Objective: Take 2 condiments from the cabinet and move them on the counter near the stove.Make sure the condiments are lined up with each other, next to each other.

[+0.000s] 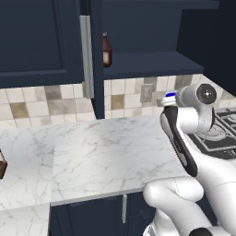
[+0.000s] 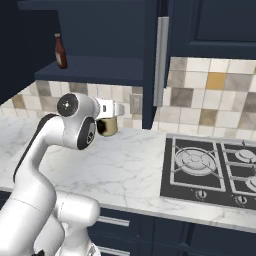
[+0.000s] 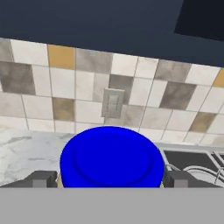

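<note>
The cream jar with its blue lid (image 3: 111, 159) is held up above the white marble counter (image 2: 131, 167) by the tiled wall, left of the black stove (image 2: 210, 170). My gripper (image 3: 111, 178) is closed on the jar and holds it; one fingertip shows on each side of the lid. In the right base view the jar (image 2: 107, 127) shows just under my hand. In the left base view its lid (image 1: 170, 95) peeks out beside my arm. The slim reddish-brown bottle (image 1: 107, 50) stands upright on the shelf of the open navy cabinet (image 1: 147, 64).
The cabinet door stands open above the counter, its silver handle (image 1: 86, 55) facing me. A dark brown object (image 1: 2, 163) sits at the counter's far left edge. A wall outlet (image 3: 113, 103) is just behind the jar. The stove grates (image 1: 216, 133) lie to the right.
</note>
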